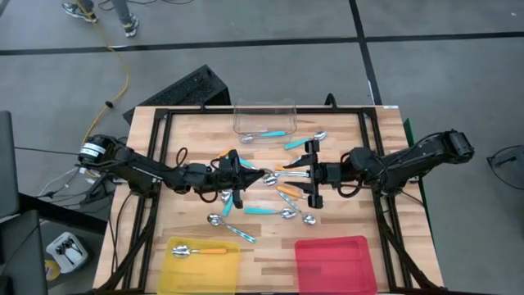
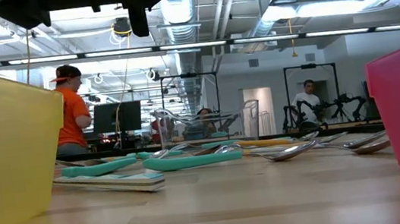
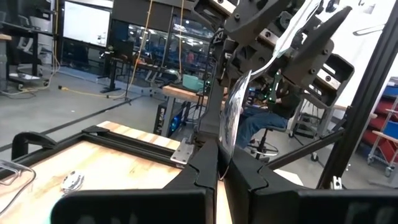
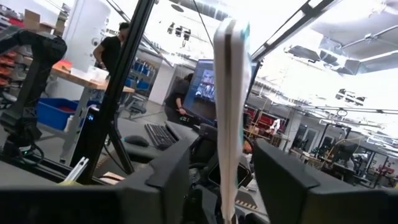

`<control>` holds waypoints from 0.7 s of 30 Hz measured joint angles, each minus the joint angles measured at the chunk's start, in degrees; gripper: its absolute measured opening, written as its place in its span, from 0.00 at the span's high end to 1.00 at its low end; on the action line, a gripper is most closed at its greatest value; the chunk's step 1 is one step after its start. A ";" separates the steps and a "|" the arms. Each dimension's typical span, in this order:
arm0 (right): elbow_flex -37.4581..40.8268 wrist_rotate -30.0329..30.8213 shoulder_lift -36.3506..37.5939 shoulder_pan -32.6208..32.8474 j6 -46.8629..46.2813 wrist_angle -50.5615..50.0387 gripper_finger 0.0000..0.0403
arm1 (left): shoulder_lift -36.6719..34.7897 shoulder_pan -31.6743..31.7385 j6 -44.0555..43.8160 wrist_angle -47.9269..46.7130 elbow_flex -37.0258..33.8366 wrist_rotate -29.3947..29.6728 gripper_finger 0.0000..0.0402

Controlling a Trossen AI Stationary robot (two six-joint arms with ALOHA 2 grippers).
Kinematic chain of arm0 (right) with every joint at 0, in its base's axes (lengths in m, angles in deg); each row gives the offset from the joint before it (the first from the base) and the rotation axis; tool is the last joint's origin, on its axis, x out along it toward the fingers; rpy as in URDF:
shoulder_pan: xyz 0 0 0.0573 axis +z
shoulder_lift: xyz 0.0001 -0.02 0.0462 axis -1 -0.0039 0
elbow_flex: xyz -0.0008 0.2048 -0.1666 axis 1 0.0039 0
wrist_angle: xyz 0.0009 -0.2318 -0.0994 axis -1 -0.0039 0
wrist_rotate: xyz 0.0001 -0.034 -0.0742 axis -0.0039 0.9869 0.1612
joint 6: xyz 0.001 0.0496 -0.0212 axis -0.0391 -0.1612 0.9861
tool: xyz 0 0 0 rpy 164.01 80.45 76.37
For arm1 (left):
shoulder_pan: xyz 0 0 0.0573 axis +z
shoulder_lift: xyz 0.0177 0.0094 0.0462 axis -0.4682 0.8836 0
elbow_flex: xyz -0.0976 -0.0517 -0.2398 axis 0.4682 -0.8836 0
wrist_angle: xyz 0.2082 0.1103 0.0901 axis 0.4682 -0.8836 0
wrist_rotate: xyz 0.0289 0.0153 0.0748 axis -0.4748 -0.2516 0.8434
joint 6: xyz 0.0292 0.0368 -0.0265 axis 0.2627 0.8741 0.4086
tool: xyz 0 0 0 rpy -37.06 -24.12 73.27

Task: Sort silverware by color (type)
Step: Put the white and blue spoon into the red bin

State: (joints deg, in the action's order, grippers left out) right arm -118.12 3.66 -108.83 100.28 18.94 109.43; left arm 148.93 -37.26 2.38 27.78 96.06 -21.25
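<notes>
While a spoon (image 1: 272,175) is being passed across the table's centre, its shiny bowl is being pinched by the pressed-together fingers (image 3: 205,168) of the left gripper (image 1: 244,178), at nine o'clock of it. At three o'clock, the handle is being straddled by the spread right gripper (image 1: 304,174), with gaps showing on both sides. If release comes before those fingers are being pressed on, the spoon is likely being dropped back among the loose silverware (image 1: 282,211) below.

An orange-handled spoon (image 1: 201,251) is being kept in the yellow tray (image 1: 173,274) at seven o'clock, and a teal one (image 1: 266,135) in the clear tub (image 1: 264,108) at twelve. No spoon is being shown in the red tray (image 1: 336,264) at five.
</notes>
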 joint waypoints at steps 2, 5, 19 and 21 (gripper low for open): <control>0.00 0.04 0.00 0.00 -0.22 -0.03 0.65 | 0.00 0.01 0.00 -0.14 0.00 0.00 1.00; 0.00 0.18 0.00 -0.02 -0.17 0.01 0.81 | 0.00 0.01 -0.02 -0.15 0.00 -0.04 1.00; -0.67 4.59 2.11 0.00 -7.40 -3.53 0.87 | -0.42 -0.57 -0.75 -3.96 0.02 -0.09 0.91; -2.01 4.59 4.66 0.00 -9.32 -9.22 0.87 | -0.63 -0.85 -0.80 -4.43 0.04 -0.07 0.85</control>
State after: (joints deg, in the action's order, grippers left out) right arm -120.13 8.25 -104.17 100.28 9.61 100.21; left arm 148.30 -38.11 1.59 23.35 96.10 -21.32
